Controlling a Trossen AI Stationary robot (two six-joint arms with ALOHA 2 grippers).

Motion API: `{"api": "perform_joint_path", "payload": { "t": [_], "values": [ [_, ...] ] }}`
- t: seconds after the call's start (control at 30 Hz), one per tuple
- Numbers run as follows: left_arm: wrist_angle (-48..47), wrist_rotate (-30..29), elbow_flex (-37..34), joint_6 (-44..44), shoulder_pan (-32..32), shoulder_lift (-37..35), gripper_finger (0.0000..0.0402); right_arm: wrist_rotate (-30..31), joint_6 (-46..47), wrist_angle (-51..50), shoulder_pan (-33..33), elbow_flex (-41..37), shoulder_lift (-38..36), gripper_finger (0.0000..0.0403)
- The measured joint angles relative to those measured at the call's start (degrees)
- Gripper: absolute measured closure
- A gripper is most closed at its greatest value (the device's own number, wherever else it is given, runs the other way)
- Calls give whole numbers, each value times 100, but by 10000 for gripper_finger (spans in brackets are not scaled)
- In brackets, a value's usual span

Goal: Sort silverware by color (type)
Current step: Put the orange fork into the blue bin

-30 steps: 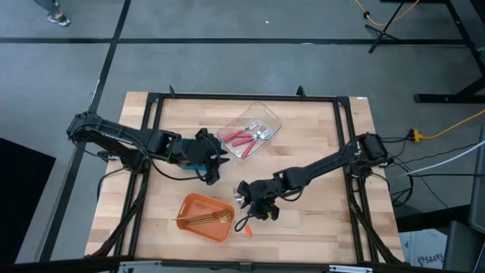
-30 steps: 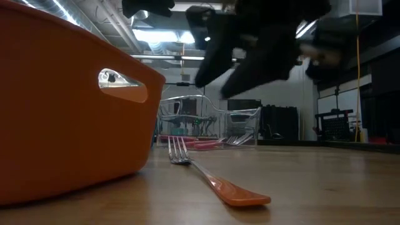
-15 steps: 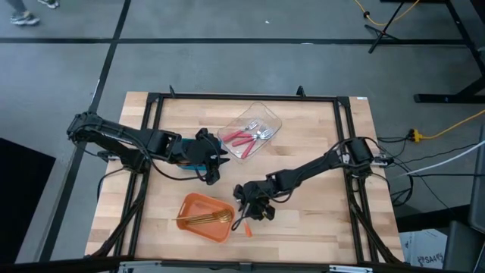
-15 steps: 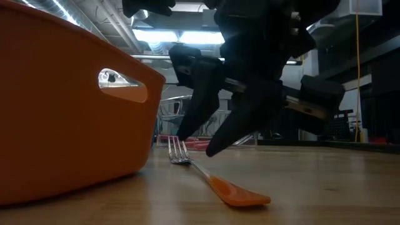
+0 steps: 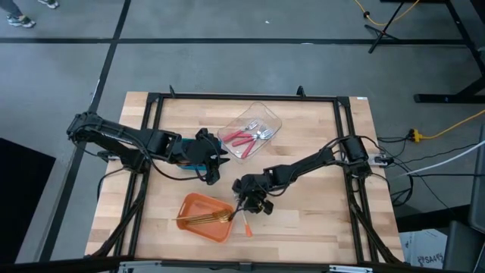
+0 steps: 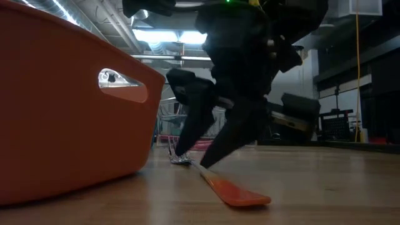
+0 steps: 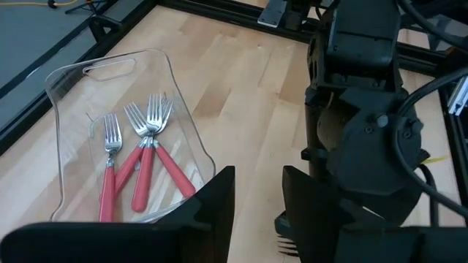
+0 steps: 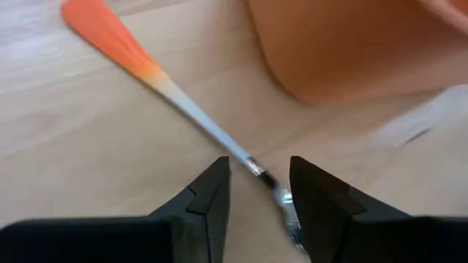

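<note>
An orange-handled silver fork [image 8: 146, 69] lies flat on the table beside the orange container [image 5: 198, 206], which holds gold forks [image 5: 204, 219]. My right gripper [image 8: 259, 183] is open and lowered over the fork; its fingers stand on either side of the thin neck [image 6: 195, 165], near the tines. Whether they touch it, I cannot tell. My left gripper [image 7: 256, 204] hovers open with nothing in it, left of the table's middle [image 5: 212, 163]. Several red-handled forks [image 7: 139, 153] lie in the clear container [image 7: 110, 62].
The orange container's wall [image 6: 62, 112] stands close to the fork's tines and the right gripper. The clear container [image 5: 267, 115] sits at the far middle of the table. Bare wood stretches to the right of the fork [image 5: 303, 220].
My right gripper has come down and toward the orange container, from above the fork to the table, so that its open fingers now straddle the fork's neck. The fork has kept its place.
</note>
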Motion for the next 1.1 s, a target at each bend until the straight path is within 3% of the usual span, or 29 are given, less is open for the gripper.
{"api": "perform_joint_path", "payload": {
  "t": [0.6,1.1],
  "values": [
    [-5,-4,-2,0,0,0,292,38,1278,-505,-98,18,3,269],
    [-10,-4,-2,0,0,0,292,750,2559,-912,-90,9,-113,269]
  ]
}}
